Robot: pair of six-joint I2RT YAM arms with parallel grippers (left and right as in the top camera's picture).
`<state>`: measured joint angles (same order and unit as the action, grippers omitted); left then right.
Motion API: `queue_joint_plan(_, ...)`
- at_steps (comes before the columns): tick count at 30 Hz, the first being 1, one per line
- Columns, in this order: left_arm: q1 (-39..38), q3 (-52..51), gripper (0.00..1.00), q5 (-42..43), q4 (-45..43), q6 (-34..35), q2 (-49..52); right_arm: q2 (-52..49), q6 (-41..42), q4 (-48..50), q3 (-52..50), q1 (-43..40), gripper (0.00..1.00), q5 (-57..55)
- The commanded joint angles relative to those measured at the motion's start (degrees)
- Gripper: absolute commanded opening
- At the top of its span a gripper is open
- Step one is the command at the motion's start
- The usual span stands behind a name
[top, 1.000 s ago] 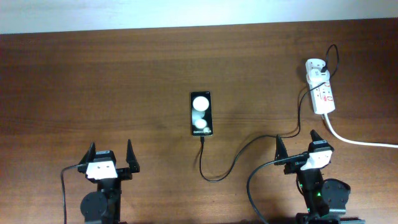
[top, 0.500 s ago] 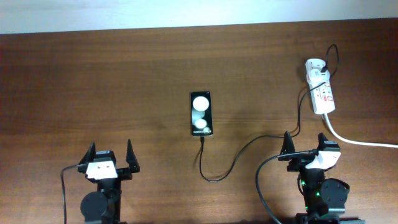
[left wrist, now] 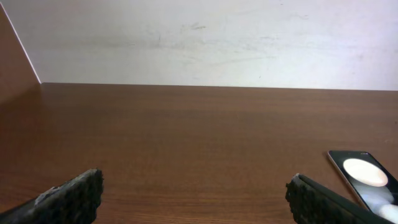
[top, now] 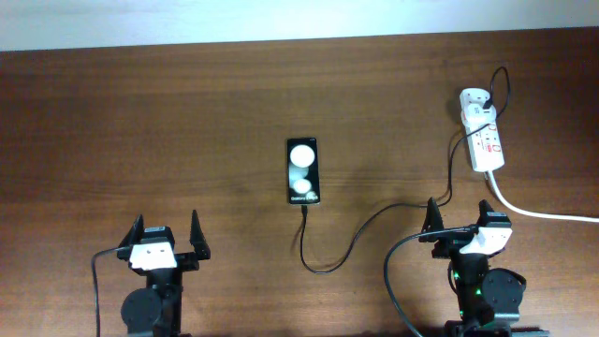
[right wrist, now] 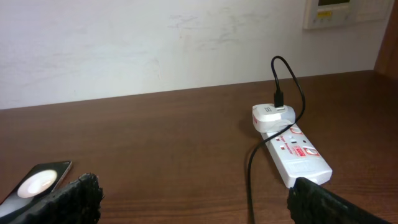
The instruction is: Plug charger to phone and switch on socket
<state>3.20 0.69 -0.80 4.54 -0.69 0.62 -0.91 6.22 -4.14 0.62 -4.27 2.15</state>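
The black phone (top: pixel 302 170) lies at the table's middle, its face showing two white round spots. It also shows in the left wrist view (left wrist: pixel 367 182) and the right wrist view (right wrist: pixel 37 183). The thin black charger cable (top: pixel 360 231) runs from the phone's near end, loops, and goes up to the white adapter on the socket (top: pixel 482 139). The plug tip (top: pixel 305 209) sits at the phone's near edge. The socket shows in the right wrist view (right wrist: pixel 296 151). My left gripper (top: pixel 168 236) is open and empty at the front left. My right gripper (top: pixel 460 217) is open and empty at the front right.
A thick white cord (top: pixel 543 214) runs from the socket off to the right edge. The far table edge meets a white wall (left wrist: pixel 199 37). The arms' thicker black cables (top: pixel 388 281) hang at the front.
My right gripper has turned and shifted a little to the right near the front, then stayed still. The phone, cable and socket have not moved.
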Motion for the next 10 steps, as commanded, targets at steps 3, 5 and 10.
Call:
queue_joint_plan(3,0.39,-0.15,0.99,0.63,0.31,-1.09,-0.33,0.70,0.07,-0.37,-0.31,0.57,0.99,-0.50)
queue_joint_plan(5,0.39,-0.17,0.99,0.63,0.31,-1.09,-0.33,0.70,0.07,-0.37,-0.31,0.55,0.99,-0.50)
queue_joint_plan(10,0.39,-0.17,0.99,0.63,0.31,-1.09,-0.33,0.70,0.07,-0.37,-0.31,0.55,0.99,-0.50)
